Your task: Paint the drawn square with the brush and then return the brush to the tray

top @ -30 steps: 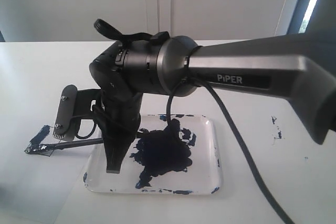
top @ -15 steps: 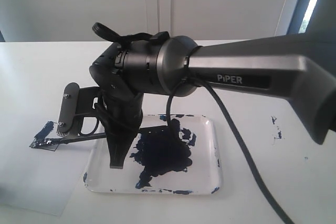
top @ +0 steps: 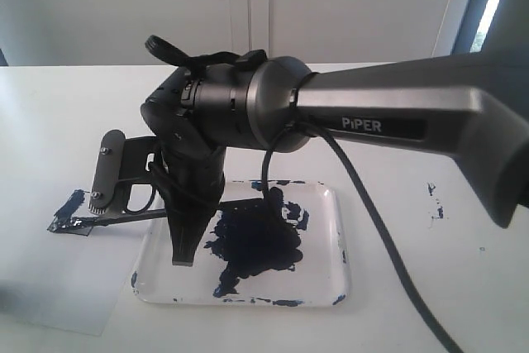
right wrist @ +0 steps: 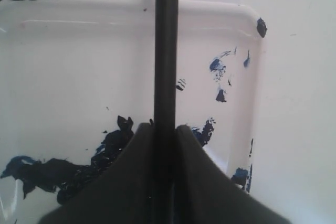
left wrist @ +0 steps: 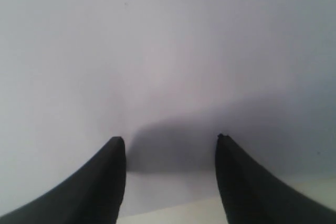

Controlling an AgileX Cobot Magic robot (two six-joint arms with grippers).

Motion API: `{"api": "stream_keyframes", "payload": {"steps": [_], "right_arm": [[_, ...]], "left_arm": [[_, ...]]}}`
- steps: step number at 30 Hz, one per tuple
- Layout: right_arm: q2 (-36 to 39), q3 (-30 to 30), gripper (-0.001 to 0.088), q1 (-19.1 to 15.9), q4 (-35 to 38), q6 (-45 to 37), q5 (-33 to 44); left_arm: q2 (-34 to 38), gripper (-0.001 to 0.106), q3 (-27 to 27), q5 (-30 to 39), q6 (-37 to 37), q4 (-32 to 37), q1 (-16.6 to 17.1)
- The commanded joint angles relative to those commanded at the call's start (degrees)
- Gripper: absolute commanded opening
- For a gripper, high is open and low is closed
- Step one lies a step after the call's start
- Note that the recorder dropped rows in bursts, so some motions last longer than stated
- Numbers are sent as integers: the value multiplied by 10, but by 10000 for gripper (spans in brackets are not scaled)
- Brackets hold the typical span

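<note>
The tray (top: 337, 280) is a shallow white dish holding a big navy blot; its rim (right wrist: 210, 8) shows paint smears. My right gripper (top: 182, 259) reaches across and points down over the tray's left end, shut on the brush (top: 124, 219). The thin black stick runs left to the drawn square (top: 69, 225), a small dark slanted patch on the paper, with the tip on or just above it. In the right wrist view the brush (right wrist: 166, 51) sits pinched between the fingers of the gripper (right wrist: 165, 129). My left gripper (left wrist: 170, 140) is open over a bare white surface.
A pale paper sheet (top: 58, 291) lies left of the tray, under the square. A blue smear (top: 71, 201) sits inside the square. Dark paint specks (top: 433, 202) dot the table to the right. The right arm's cable (top: 388, 270) hangs across the tray's right side.
Over the last second the right gripper moved slightly sideways. The brush tip, the dark patch and the paper sheet shifted a little away from the camera. Only the paper sheet visibly moved a little in the last half second.
</note>
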Motion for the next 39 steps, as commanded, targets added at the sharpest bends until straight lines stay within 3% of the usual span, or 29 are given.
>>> {"api": "stream_keyframes", "payload": {"steps": [20, 33, 39], "right_arm": [[0, 0, 0, 0, -61, 40, -32], [10, 0, 0, 3, -15, 13, -12], [12, 0, 0, 8, -32, 15, -8]], "left_arm": [[37, 564, 0, 9, 0, 0, 0], [37, 564, 0, 9, 0, 0, 0], [37, 564, 0, 9, 0, 0, 0]]}}
